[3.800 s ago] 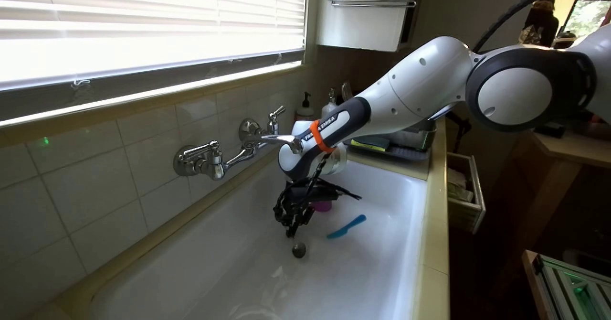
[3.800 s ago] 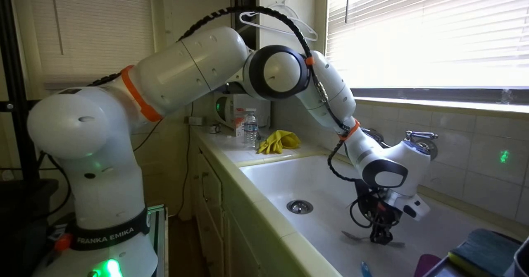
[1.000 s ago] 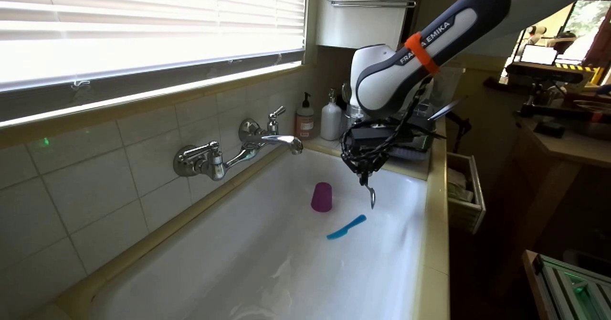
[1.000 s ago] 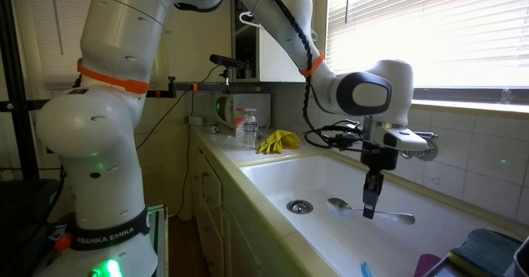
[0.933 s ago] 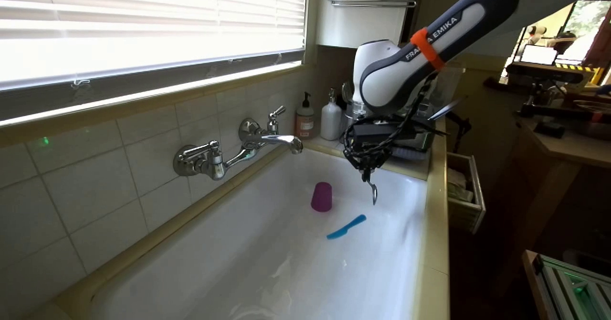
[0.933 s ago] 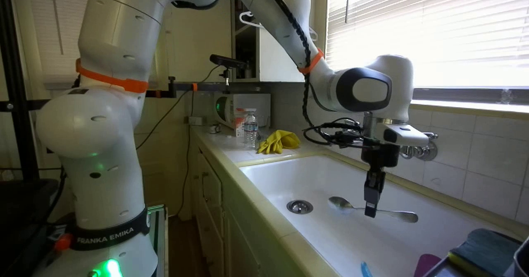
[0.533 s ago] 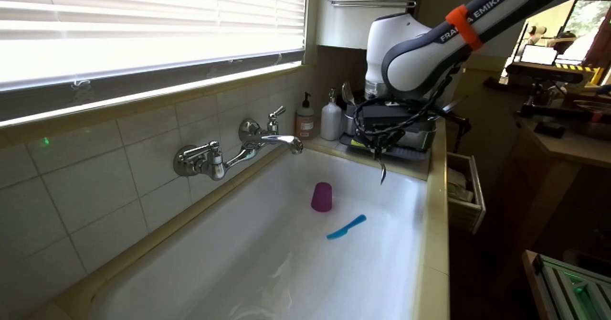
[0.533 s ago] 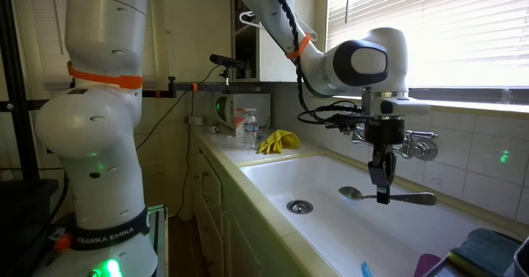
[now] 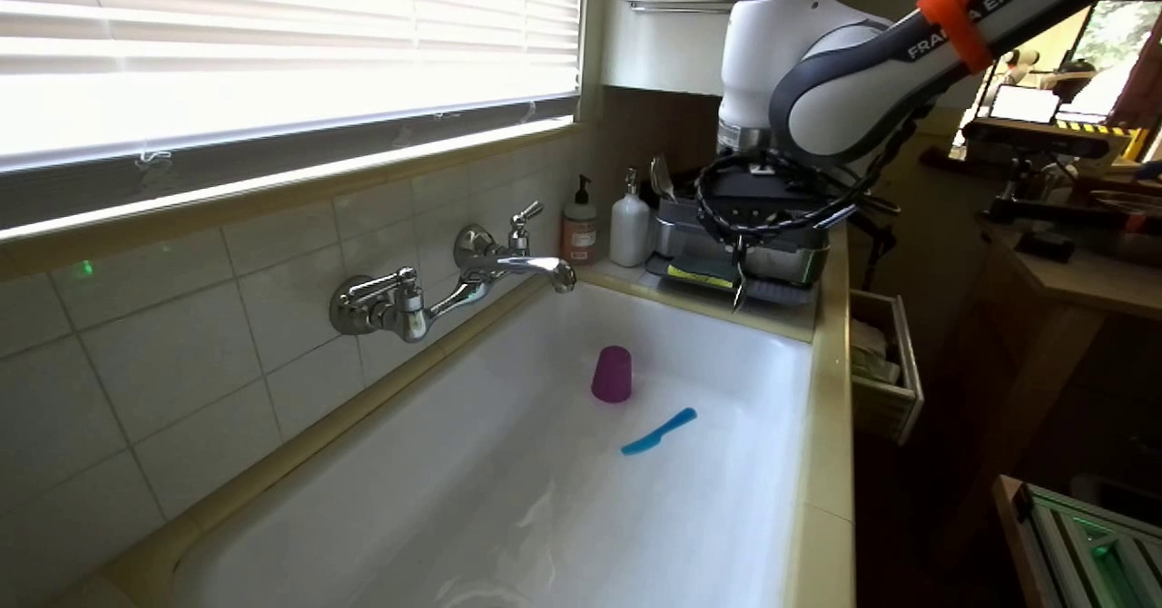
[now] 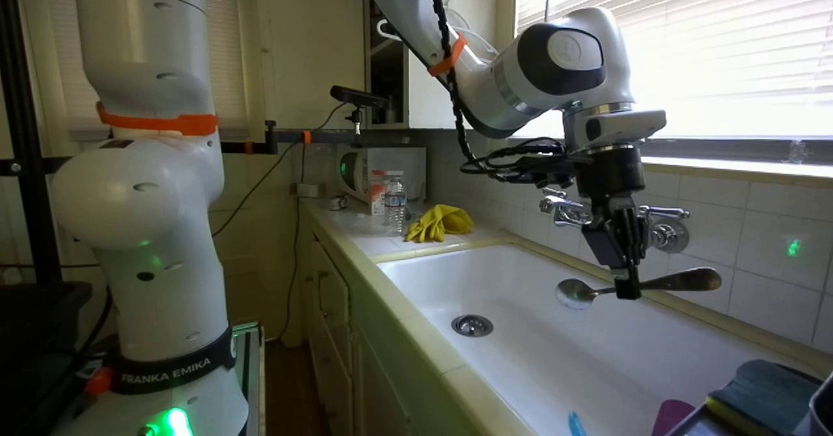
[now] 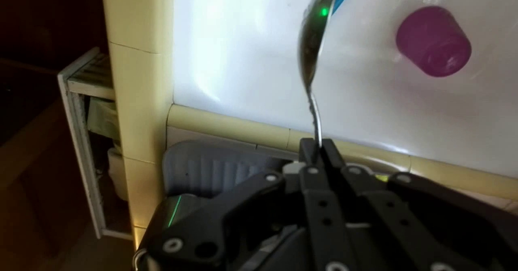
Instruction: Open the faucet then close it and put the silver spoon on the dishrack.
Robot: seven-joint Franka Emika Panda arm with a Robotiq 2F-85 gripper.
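Note:
In the wrist view my gripper [image 11: 318,143] is shut on the silver spoon [image 11: 313,36], pinching its thin neck between the fingertips, with one end reaching up past the frame's edge. The spoon hangs in the air above sink level, its bowl [image 10: 575,293] to one side of the fingers and its handle to the other. In an exterior view the gripper [image 9: 739,247] appears in front of the dark grey dishrack [image 9: 785,261] at the sink's far end. The chrome faucet [image 9: 531,265] stays on the tiled wall, apart from the gripper; no water shows at its spout.
A purple cup [image 9: 612,375] and a blue utensil [image 9: 660,432] lie in the white sink. Two pump bottles [image 9: 629,231] stand beside the rack, and a yellow-green sponge [image 9: 699,270] rests at its tray. An open drawer [image 9: 881,381] juts out past the counter edge.
Over these seconds my gripper has risen from the sink floor with the spoon and moved toward the dishrack end. In the last second it climbs further and the spoon tilts slightly.

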